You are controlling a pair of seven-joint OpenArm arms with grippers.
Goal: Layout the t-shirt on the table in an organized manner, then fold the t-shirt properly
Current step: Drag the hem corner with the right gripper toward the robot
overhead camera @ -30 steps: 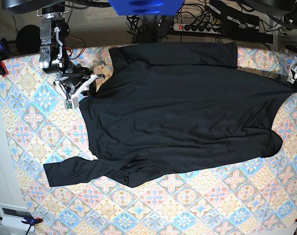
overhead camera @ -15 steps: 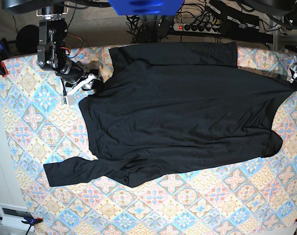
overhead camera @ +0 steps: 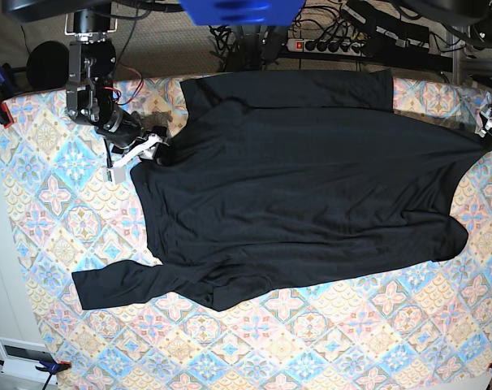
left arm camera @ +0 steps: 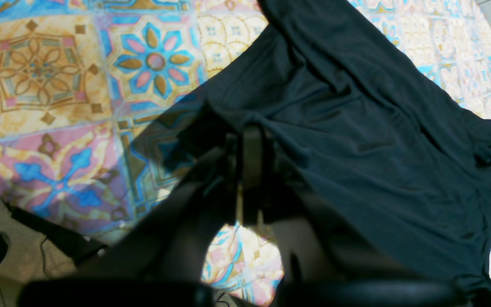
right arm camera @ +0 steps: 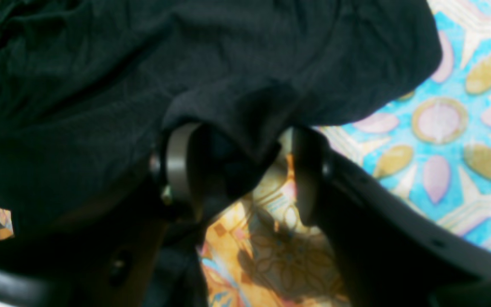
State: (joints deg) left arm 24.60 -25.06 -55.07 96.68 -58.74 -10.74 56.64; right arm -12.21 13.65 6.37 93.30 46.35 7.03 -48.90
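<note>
The black t-shirt [overhead camera: 303, 187] lay spread across the middle of the tabletop [overhead camera: 59, 211], which was covered in a cloth of pastel diamond tiles with floral medallions. In the base view its body filled most of the centre, one long sleeve [overhead camera: 116, 286] trailed out toward the lower left, and a folded band of fabric ran along the far edge. The right gripper [overhead camera: 140, 152] sat at the shirt's upper left corner in that view; its wrist camera showed the fingers [right arm camera: 179, 162] standing well apart, with a fold of the black cloth [right arm camera: 211, 85] draped over and hanging down between them, touching the left finger, though not pinched by both. The patterned cloth showed through the gap beneath. The left gripper [overhead camera: 491, 122] was at the far right edge of the tabletop, at the shirt's pointed corner. From its wrist camera the fingers [left arm camera: 252, 157] were drawn together and clamped on the edge of the t-shirt [left arm camera: 356, 128], the fabric stretching away from them in shallow creases across the tabletop [left arm camera: 58, 85].
</note>
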